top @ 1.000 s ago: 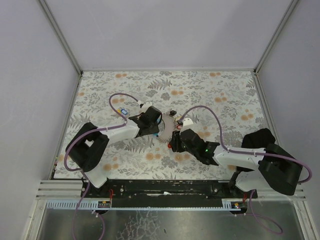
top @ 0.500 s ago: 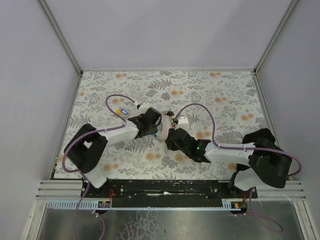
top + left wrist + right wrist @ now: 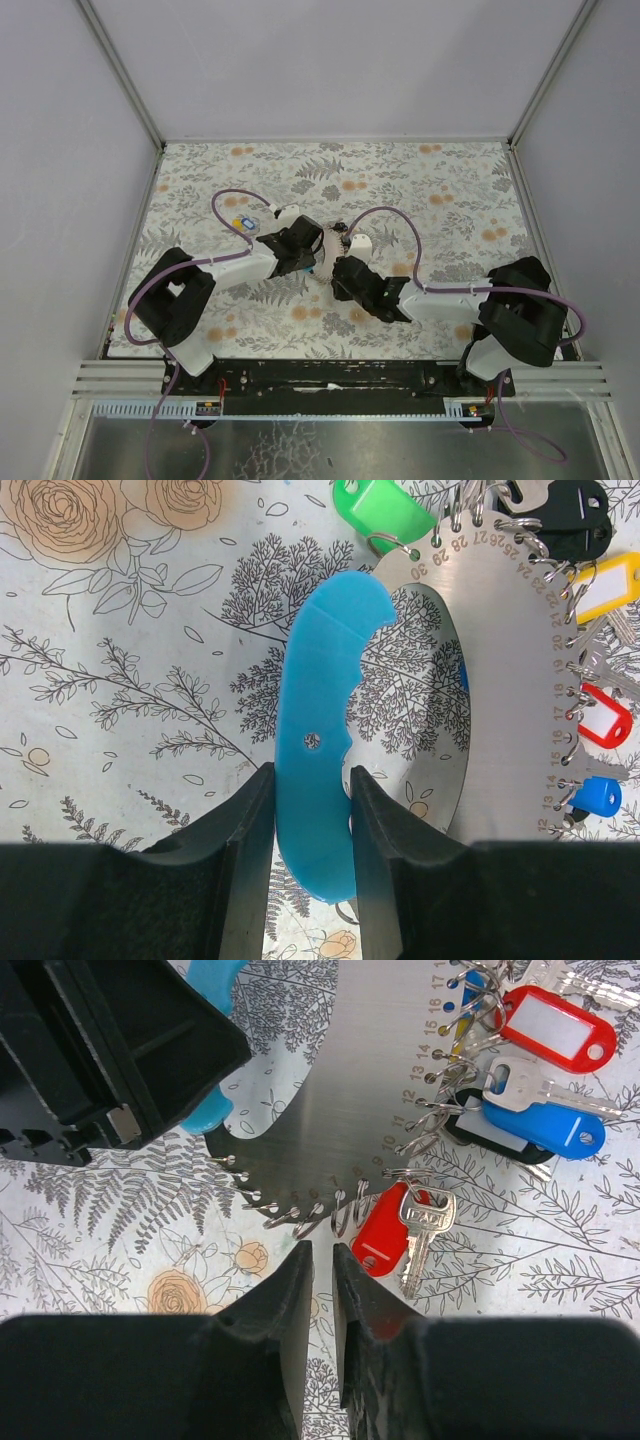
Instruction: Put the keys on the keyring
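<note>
The keyring is a silvery numbered crescent plate with a light-blue handle, lying on the floral table at its middle. My left gripper is shut on the blue handle. Keys with green, yellow, red and blue tags hang from small rings along the plate's edge. My right gripper has its jaws nearly together with nothing between them, just below the small rings. A red-tagged silver key hangs right of it.
A small blue and yellow thing lies on the table behind the left arm. Purple cables loop over both arms. Grey walls enclose the table on three sides. Red and blue tags lie to the right.
My right gripper has dropped and turned slightly, staying at the plate's edge. My left gripper has shifted slightly while holding the blue handle.
</note>
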